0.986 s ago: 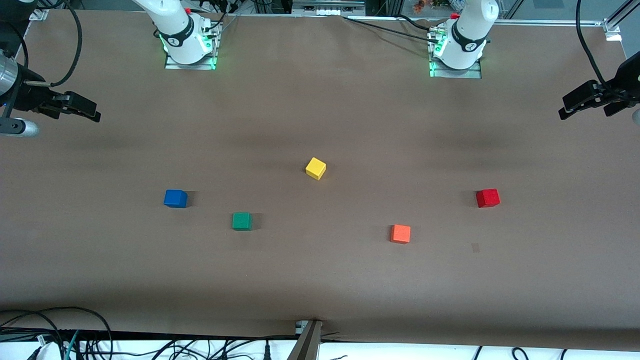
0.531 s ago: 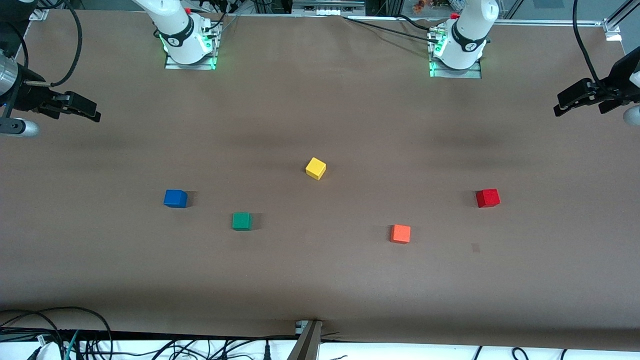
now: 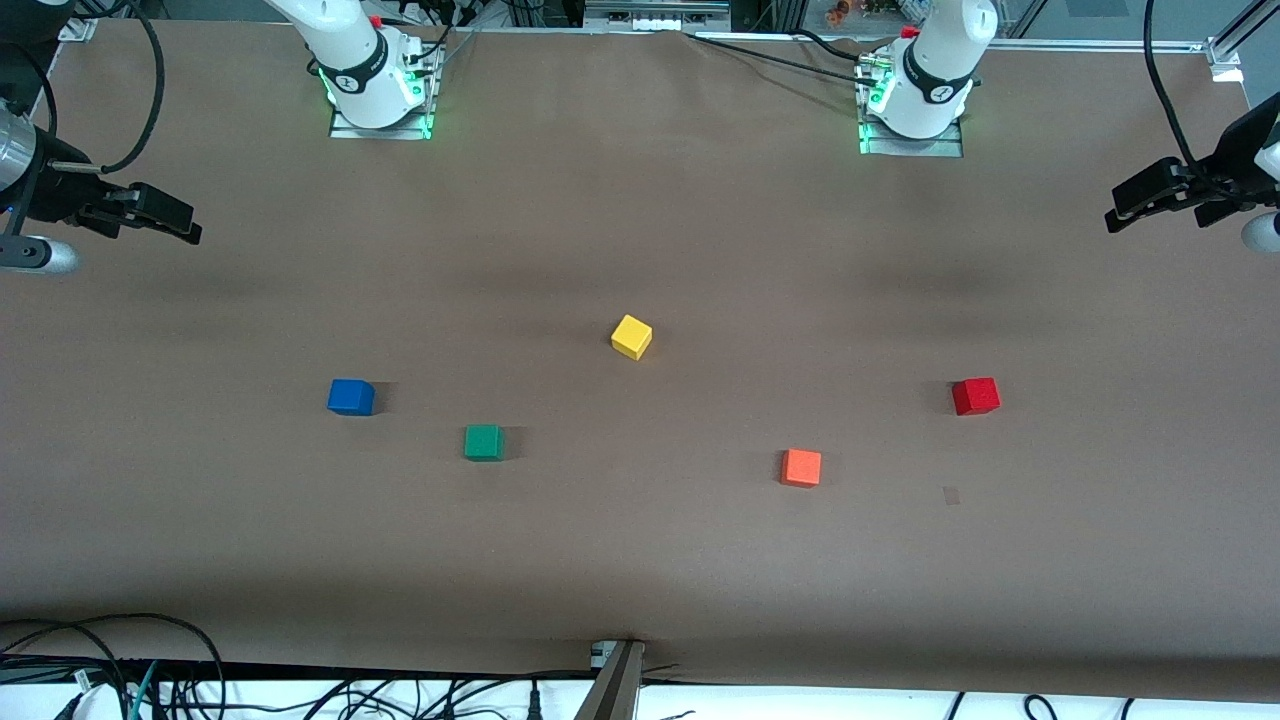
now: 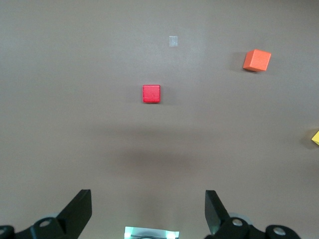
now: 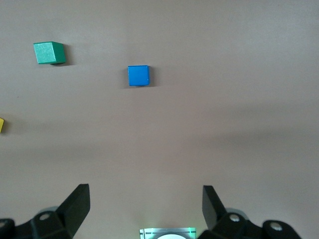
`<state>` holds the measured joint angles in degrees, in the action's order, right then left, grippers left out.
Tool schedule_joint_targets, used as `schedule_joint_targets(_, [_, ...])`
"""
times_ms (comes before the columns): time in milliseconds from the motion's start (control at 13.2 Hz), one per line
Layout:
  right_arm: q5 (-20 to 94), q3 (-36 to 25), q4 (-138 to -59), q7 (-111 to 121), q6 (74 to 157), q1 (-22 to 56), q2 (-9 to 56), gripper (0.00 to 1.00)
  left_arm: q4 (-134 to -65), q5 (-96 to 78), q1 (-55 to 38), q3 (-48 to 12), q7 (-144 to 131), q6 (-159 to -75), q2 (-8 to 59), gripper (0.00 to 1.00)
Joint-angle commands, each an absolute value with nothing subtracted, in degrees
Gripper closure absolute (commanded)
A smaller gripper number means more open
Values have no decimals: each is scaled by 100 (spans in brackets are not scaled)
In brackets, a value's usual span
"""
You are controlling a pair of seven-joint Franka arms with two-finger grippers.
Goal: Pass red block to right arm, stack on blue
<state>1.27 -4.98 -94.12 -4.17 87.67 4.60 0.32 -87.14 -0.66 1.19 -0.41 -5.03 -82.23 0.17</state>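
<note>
Arm bases: I see two glossy white rounded columns [image 3: 365,60] [image 3: 935,70], each ringed by a black band, glowing green at the foot.
Mounts: silver metal plates.
Left hand [image 3: 1165,200]: black, angular, wide fingers [image 4: 79,211].
Right hand [image 3: 150,215]: black, on a silver wrist ring.
Cables: black, looping over both wrists.

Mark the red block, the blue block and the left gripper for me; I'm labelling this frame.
red block [image 3: 975,396]: front view, on its top face.
blue block [image 3: 350,397]: front view, on its top face.
left gripper [image 4: 148,211]: left wrist view, midway between its open fingertips.
</note>
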Motion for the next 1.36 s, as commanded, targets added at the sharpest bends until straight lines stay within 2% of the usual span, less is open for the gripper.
schedule_joint_targets(0, [202, -475, -9308, -396, 8666, 439, 53, 0, -8622, -44, 123, -62, -396, -8139, 53, 0])
schedule_joint_targets(531, [202, -475, -9308, -387, 8648, 439, 44, 0, -9043, -9, 53, -70, -475, -8121, 158, 0])
schedule_joint_targets(910, [202, -475, -9308, -396, 8648, 492, 35, 0, -10272, 105, 79, -62, -457, -9384, 106, 0])
schedule_joint_targets(1289, [193, -308, -9308, -483, 8648, 554, 0, 0, -11573, 114, 114, -62, -466, -11044, 289, 0])
